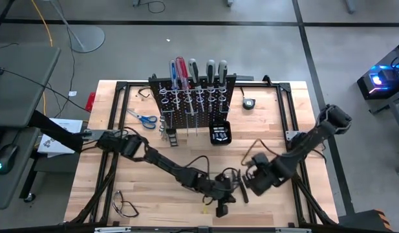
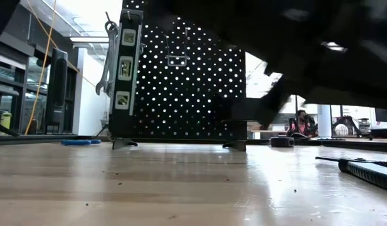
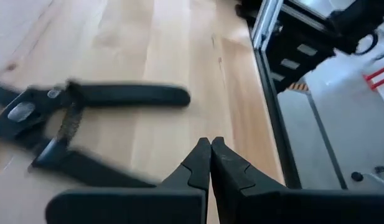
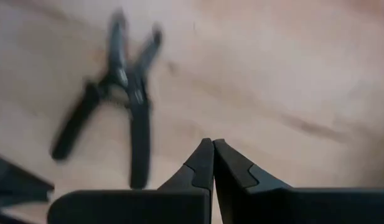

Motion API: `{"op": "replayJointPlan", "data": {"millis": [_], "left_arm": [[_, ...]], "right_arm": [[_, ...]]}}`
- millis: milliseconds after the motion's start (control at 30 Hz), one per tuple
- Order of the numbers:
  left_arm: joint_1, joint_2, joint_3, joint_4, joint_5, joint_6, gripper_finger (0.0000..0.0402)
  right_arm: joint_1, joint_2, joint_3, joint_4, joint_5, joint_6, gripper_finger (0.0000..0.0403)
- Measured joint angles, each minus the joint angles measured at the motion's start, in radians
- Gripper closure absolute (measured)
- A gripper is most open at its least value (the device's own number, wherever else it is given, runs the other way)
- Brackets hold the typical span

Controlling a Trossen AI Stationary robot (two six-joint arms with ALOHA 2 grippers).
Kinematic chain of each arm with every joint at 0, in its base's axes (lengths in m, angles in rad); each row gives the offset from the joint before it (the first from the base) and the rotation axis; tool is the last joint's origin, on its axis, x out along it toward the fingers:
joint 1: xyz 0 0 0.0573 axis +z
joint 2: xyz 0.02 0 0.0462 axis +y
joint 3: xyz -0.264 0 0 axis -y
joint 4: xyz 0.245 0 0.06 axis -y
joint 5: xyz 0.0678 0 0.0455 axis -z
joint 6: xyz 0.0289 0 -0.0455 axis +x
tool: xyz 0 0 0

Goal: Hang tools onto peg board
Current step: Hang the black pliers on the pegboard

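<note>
Near the front edge of the table, well in front of the peg board, the dark pliers are seen lying flat on the wood with handles spread. Just to one side of them the left gripper is held low with its fingers pressed together and nothing between them; on the other side the right gripper is likewise clenched and empty. In the left wrist view the pliers are shown lying just ahead of the closed fingertips, not touched by them. Along the top of the peg board a row of screwdrivers is already seated, red, blue and grey handles upward. Blue-handled scissors are found flat on the table just to the left of the board. A wrench is seen hanging at the board's side in the low view.
</note>
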Motion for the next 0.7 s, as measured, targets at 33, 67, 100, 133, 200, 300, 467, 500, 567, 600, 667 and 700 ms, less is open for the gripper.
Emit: {"op": "replayJointPlan", "data": {"millis": [33,67,100,133,200,300,467,500,567,600,667,700], "left_arm": [[0.0,0.014,0.023,-0.01,0.001,-0.006,0.0401],[0.0,0.027,0.044,-0.035,0.001,-0.016,0.0401],[0.001,0.037,0.062,-0.054,0.001,-0.019,0.0401],[0.0,0.047,0.075,-0.083,0.001,-0.021,0.0401],[0.0,0.057,0.08,-0.148,0.004,-0.021,0.0401],[0.0,0.053,0.08,-0.253,0.004,-0.022,0.0402],[-0.002,0.048,0.084,-0.376,0.019,-0.012,0.0402],[-0.003,0.047,0.085,-0.398,0.022,-0.013,0.0402],[-0.006,0.045,0.085,-0.46,0.028,-0.015,0.0402],[-0.007,0.044,0.085,-0.487,0.034,-0.014,0.0402],[-0.012,0.04,0.085,-0.523,0.04,-0.005,0.0402],[-0.016,0.038,0.085,-0.55,0.044,0.005,0.0402]], "right_arm": [[0.023,0.004,-0.014,0.027,-0.013,0.027,0.0403],[0.044,0.008,-0.029,0.065,-0.024,0.055,0.0403],[0.065,0.013,-0.045,0.104,-0.031,0.087,0.0403],[0.083,0.018,-0.061,0.149,-0.033,0.116,0.0403],[0.107,0.034,-0.092,0.253,-0.033,0.167,0.0403],[0.128,0.069,-0.124,0.395,-0.026,0.205,0.0403],[0.12,0.153,-0.126,0.584,-0.022,0.177,0.0403],[0.119,0.168,-0.126,0.639,-0.022,0.169,0.0403],[0.116,0.194,-0.124,0.717,0.0,0.152,0.0403],[0.115,0.204,-0.124,0.749,0.028,0.147,0.0403],[0.114,0.212,-0.124,0.793,0.083,0.148,0.0403],[0.111,0.212,-0.124,0.811,0.111,0.148,0.0403]]}}
